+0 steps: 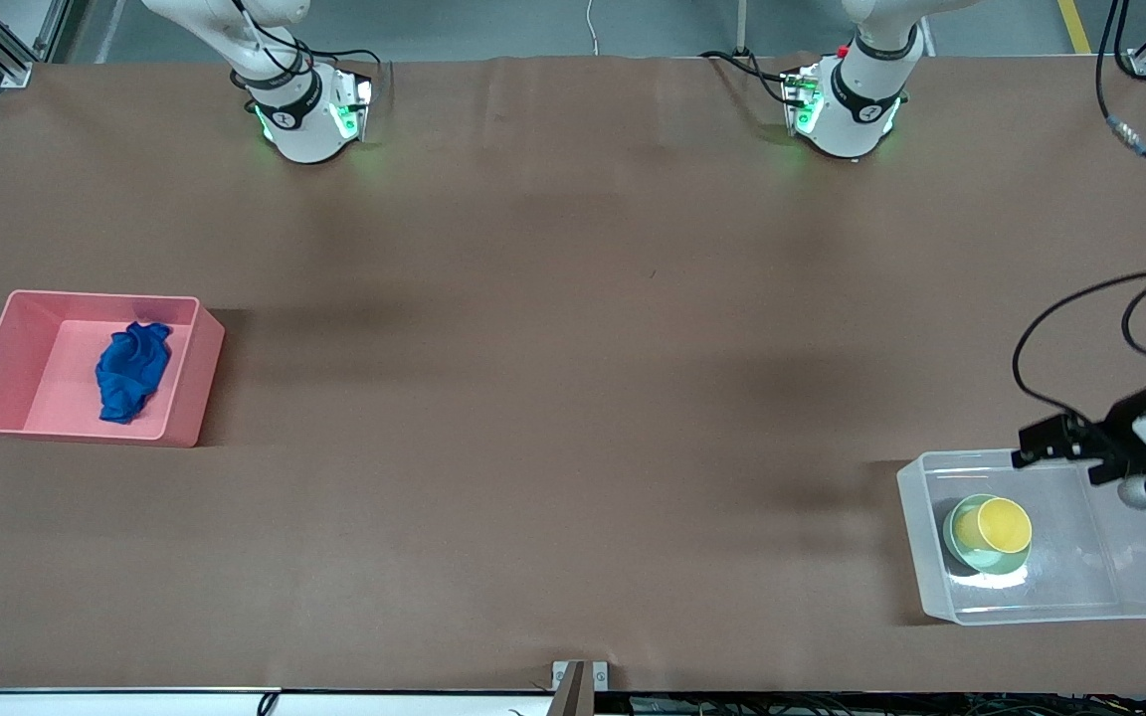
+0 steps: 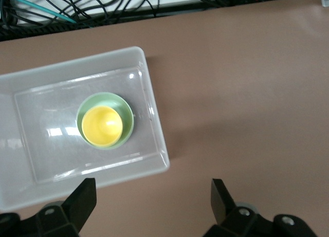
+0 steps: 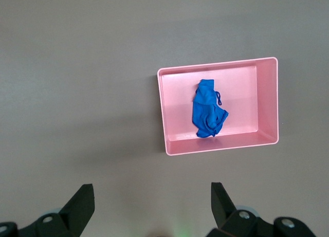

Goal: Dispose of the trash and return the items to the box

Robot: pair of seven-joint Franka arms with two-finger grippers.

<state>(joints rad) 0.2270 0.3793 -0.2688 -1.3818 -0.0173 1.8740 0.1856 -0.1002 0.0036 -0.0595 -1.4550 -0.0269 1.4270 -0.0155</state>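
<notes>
A crumpled wad of royal-blue cloth lies inside an opaque pink rectangular plastic bin at the right arm's end of the brown tabletop, with nothing gripping it. At the left arm's end, nearer the front camera, a clear rectangular plastic tub holds a pale mint-green round bowl, and a small yellow cup sits nested inside that bowl, tipped a little so its mouth shows. The left pincer hangs over the tub's rim on the side toward the robots' bases, its two dark fingers spread wide apart and holding nothing; from the left wrist view the cup and bowl rest together on the tub's floor, well clear of those fingers. The right pincer is high over bare tabletop beside the pink bin, its fingers likewise parted and empty, with the blue cloth lying loose in the bin below
</notes>
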